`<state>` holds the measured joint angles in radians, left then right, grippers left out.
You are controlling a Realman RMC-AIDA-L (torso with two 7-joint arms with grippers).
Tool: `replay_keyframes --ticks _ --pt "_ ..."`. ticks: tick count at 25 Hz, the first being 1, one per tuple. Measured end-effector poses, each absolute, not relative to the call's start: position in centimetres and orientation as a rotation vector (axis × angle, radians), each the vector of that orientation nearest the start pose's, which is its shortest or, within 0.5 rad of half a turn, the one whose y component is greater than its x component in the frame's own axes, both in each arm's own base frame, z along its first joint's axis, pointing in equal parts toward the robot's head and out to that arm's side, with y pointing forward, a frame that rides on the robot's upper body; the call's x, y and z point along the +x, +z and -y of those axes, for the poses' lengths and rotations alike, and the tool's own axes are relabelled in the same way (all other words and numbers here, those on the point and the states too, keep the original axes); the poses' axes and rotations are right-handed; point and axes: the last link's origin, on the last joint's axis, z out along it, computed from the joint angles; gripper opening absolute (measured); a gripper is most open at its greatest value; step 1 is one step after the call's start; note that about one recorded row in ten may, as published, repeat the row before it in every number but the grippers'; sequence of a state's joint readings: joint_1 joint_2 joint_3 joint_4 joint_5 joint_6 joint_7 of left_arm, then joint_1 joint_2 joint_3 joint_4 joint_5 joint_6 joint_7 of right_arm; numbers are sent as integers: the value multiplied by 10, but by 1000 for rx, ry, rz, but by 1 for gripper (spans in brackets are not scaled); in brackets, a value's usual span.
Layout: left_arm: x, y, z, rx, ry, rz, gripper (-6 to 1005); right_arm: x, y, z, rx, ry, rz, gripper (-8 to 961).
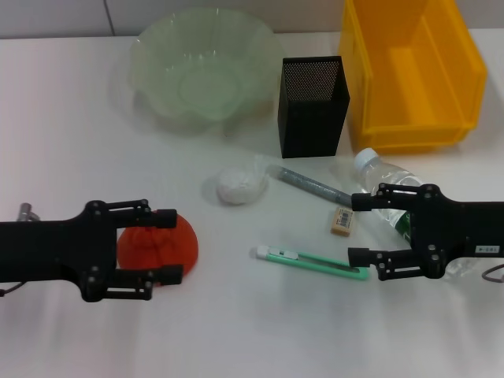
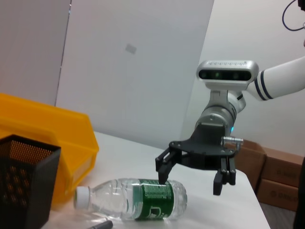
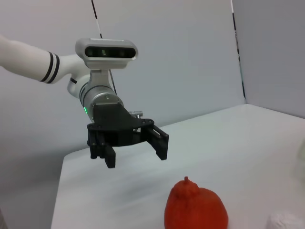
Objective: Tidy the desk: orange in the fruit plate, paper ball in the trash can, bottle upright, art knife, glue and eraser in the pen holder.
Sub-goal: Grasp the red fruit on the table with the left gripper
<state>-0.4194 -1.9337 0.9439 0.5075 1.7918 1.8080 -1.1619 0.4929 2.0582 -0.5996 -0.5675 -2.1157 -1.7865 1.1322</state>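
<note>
Evidently, left gripper (image 1: pixel 168 246): fingers were spread wide above the orange (image 1: pixel 157 246), poised for a grasp.
Right gripper (image 1: pixel 359 229): fingers were held wide above the lying bottle (image 1: pixel 391 191).
Plate (image 1: pixel 206 67): was kept well apart across the counter (image 1: pixel 63 118).

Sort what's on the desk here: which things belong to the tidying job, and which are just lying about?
Job: orange, fruit plate, paper ball, bottle lying down, art knife, glue, eraser, pen holder, yellow bin probably the trash can.
Lying about: nothing I can make out.
</note>
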Motion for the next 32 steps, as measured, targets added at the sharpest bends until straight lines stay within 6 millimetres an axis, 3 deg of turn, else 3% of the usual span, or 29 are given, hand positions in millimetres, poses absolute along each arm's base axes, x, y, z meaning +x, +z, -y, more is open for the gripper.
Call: replay_keyframes --ticks 4,25,32 --pt "-287 27 -267 -2943 -866 409 782 271 -9 -284 -2901 817 -405 827" --pt "-289 29 -272 -2895 -858 411 780 272 -9 -285 -2899 805 -413 826" --pt "-305 28 -282 -2849 -699 461 779 271 -7 -288 -2901 798 -407 826"
